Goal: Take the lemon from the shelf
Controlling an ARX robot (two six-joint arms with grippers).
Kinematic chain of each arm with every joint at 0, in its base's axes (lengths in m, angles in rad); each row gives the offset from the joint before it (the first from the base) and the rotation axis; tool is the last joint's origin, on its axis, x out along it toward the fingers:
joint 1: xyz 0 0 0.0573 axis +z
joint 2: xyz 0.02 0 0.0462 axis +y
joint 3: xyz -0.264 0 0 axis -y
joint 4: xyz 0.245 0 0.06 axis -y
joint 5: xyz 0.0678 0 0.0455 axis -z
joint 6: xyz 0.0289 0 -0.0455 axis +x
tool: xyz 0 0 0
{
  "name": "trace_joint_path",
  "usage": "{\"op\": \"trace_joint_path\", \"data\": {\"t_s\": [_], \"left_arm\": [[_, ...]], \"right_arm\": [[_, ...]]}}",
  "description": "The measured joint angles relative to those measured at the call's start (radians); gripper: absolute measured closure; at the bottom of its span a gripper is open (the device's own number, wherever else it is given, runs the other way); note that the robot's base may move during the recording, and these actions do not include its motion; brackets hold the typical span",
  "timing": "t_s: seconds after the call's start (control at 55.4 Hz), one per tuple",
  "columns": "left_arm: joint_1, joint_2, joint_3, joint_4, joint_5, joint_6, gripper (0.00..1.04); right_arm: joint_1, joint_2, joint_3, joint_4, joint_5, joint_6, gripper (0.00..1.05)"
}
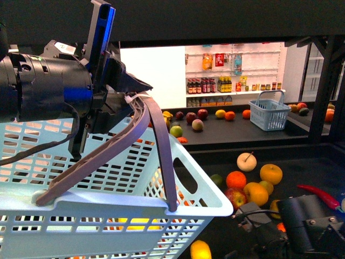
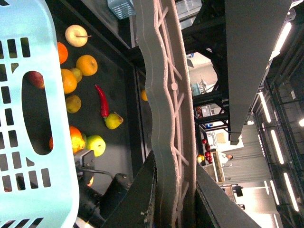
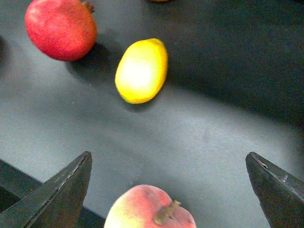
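Note:
The lemon (image 3: pixel 141 71), a bright-yellow oval, lies on the dark deck of the shelf (image 3: pixel 228 118) in the right wrist view. My right gripper (image 3: pixel 168 156) hovers above the deck, open wide, with nothing between its fingers; the lemon lies ahead of the fingertips, apart from them. In the front view the right arm's wrist (image 1: pixel 310 221) sits low at the right, over the fruit. My left gripper (image 1: pixel 126 94) is shut on the grey basket handle (image 1: pixel 145 124) and holds the pale blue basket (image 1: pixel 81 216) up at the left. The handle (image 2: pixel 166 95) runs between the left jaws.
A peach (image 3: pixel 149 209) lies just under the right gripper and a pomegranate (image 3: pixel 59 28) beside the lemon. Oranges (image 1: pixel 235 179), a cream fruit with a stem (image 1: pixel 246 161) and a red chili (image 1: pixel 318 195) lie on the deck. A small blue basket (image 1: pixel 269 110) stands further back.

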Motion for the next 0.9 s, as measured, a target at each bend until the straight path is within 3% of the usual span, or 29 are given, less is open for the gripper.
{"op": "trace_joint_path", "data": {"t_s": [0.361,0.903], "left_arm": [[0.000,0.000,0.000,0.000,0.000,0.000,0.92],[0.000,0.000,0.000,0.000,0.000,0.000,0.92]], "right_arm": [[0.101,0.182,0.215,-0.040,0.069,-0.038,0.07],[0.146,0.441,0.669,-0.202,0.204,-0.074,0.07]]}}
